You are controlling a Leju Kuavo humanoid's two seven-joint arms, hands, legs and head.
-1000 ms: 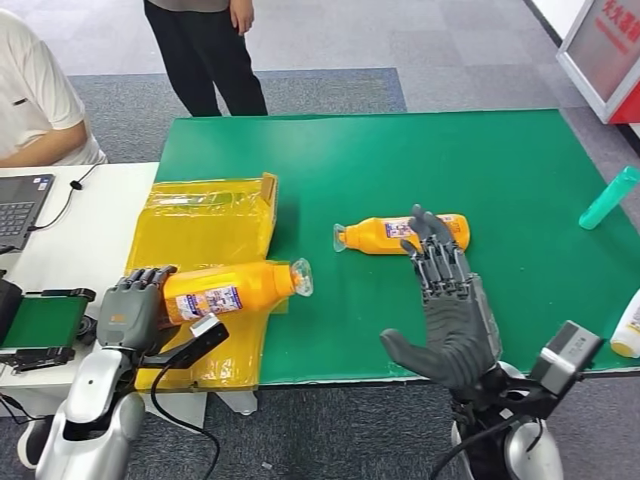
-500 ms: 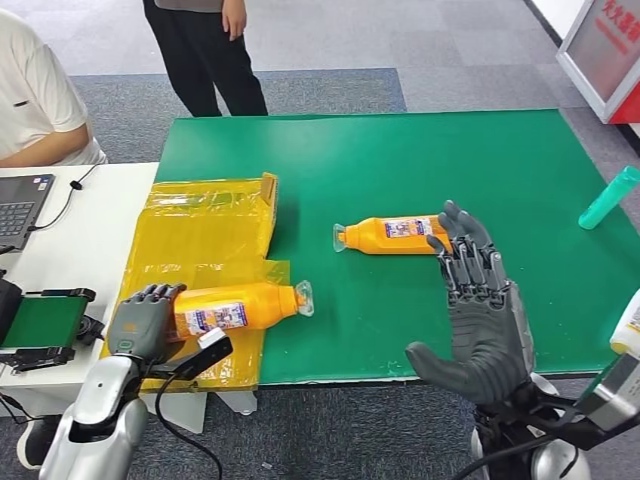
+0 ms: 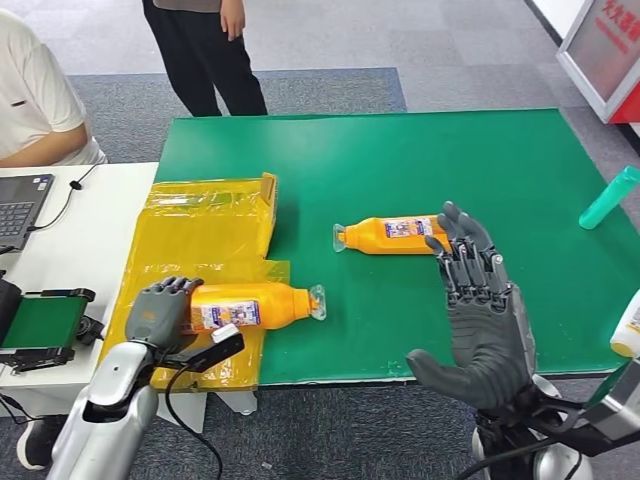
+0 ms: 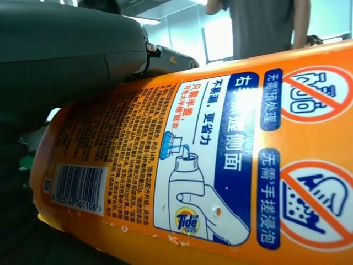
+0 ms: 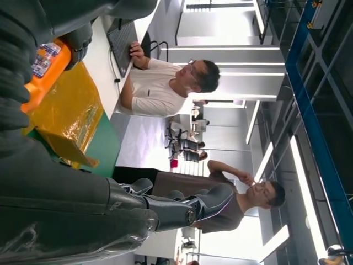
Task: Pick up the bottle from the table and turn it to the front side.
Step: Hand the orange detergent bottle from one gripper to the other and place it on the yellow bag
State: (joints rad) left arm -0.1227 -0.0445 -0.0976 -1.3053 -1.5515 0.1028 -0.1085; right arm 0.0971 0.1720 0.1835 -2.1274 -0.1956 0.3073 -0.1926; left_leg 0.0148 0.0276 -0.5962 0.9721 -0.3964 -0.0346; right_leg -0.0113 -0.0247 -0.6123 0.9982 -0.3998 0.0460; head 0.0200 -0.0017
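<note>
Our left hand (image 3: 160,308) grips the bottle (image 3: 253,305) by its base; right hand (image 3: 483,310) open. We should roll it slowly, label upward.

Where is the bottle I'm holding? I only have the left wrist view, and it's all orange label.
Observer: The left robot hand holds the orange plastic detergent bottle sideways over the crumpled yellow plastic bag, with its cap end over the green table.
Operator: And the other arm?
Observer: The right robot hand is open, fingertips near the base of a second orange plastic bottle lying on the table.
Operator: Anything else nearby?
Observer: A teal plastic bottle lies at the table's right edge.
</note>
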